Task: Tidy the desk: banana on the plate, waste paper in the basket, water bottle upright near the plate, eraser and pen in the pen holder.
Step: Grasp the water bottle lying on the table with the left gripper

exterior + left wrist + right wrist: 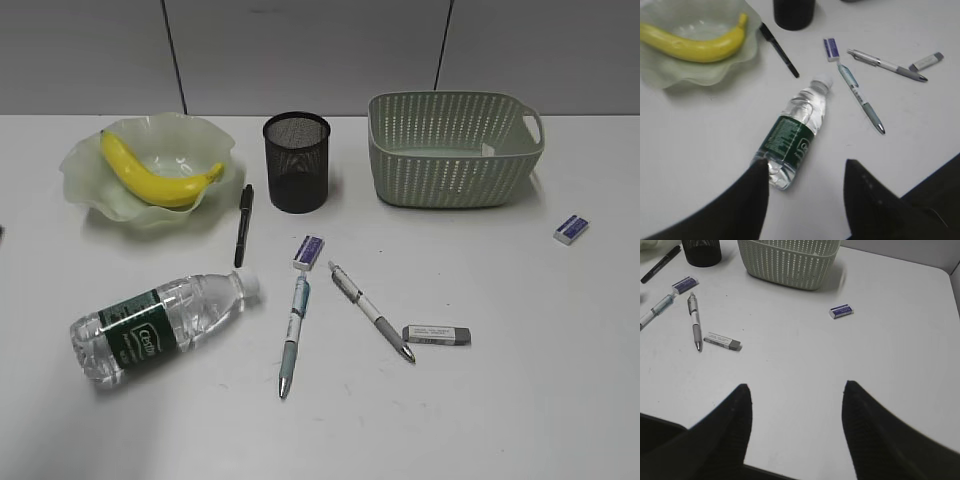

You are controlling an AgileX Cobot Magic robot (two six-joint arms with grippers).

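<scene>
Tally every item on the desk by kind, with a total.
Pens: 3
Erasers: 3
Banana: 1
Plate: 1
Water bottle: 1
Pen holder: 1
Basket: 1
Waste paper: 1
Total: 12

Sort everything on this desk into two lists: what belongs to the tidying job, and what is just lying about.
Job items:
banana, already on the plate
water bottle, lying on its side
basket
waste paper, already in the basket
pen holder
three erasers
black marker pen
two silver pens

Lying about:
Nothing; the waste paper is in the basket.
</scene>
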